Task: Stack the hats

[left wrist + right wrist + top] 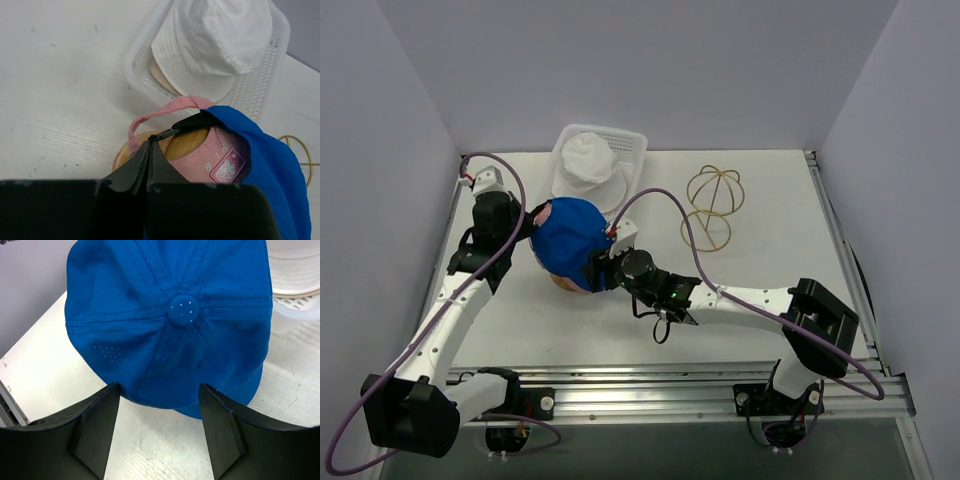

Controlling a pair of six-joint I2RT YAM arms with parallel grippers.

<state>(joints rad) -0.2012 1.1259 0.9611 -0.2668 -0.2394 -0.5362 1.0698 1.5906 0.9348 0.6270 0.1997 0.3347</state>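
The royal blue cap (570,243) sits over the pink cap (202,162) on a round wooden form (187,144). My left gripper (527,226) is at the caps' left side. In the left wrist view it (152,140) is shut on the blue cap's (267,165) black back strap. My right gripper (604,270) is open at the blue cap's near right side. In the right wrist view its fingers (97,422) stand apart just before the cap's (170,315) edge, with nothing between them. The off-white floppy hat (588,160) lies in the white basket (632,140).
The gold wire dome frame (712,205) stands at the back right of the table. The basket (142,55) with the white hat (215,45) is just behind the caps. Grey walls close in the left, back and right.
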